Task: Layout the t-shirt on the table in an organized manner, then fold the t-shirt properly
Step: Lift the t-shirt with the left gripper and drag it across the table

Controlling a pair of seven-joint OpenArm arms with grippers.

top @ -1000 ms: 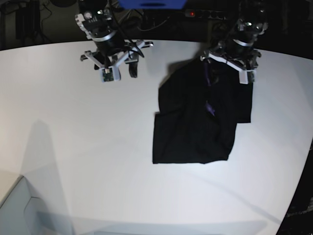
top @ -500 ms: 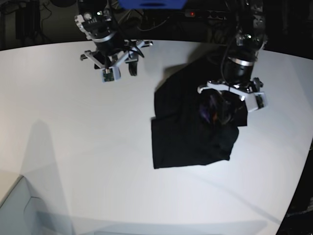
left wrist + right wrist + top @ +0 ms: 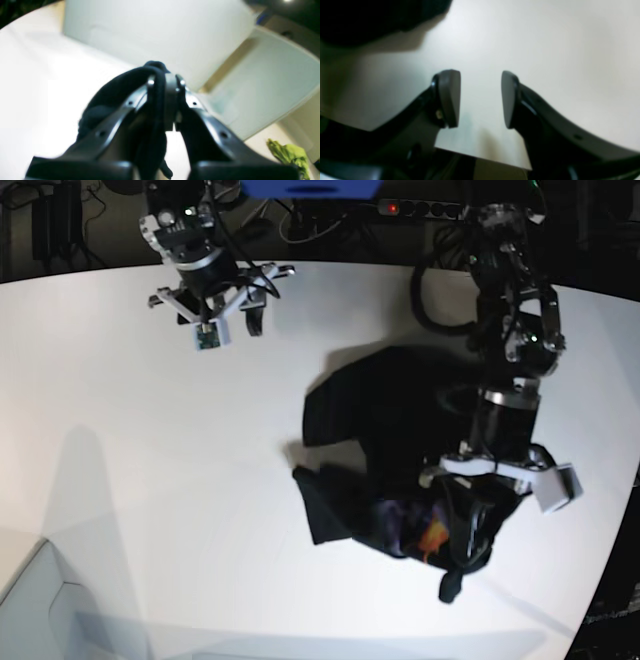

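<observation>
T-shirt: black cloth, crumpled, not flat. It lies on the left part of my white tabletop, bunched in loose folds. A patch of purple and orange print shows near its front edge. One dark fold is lifted off the surface, pinched in my left gripper; a tail of cloth hangs below. Tabletop edge curves at the left.
</observation>
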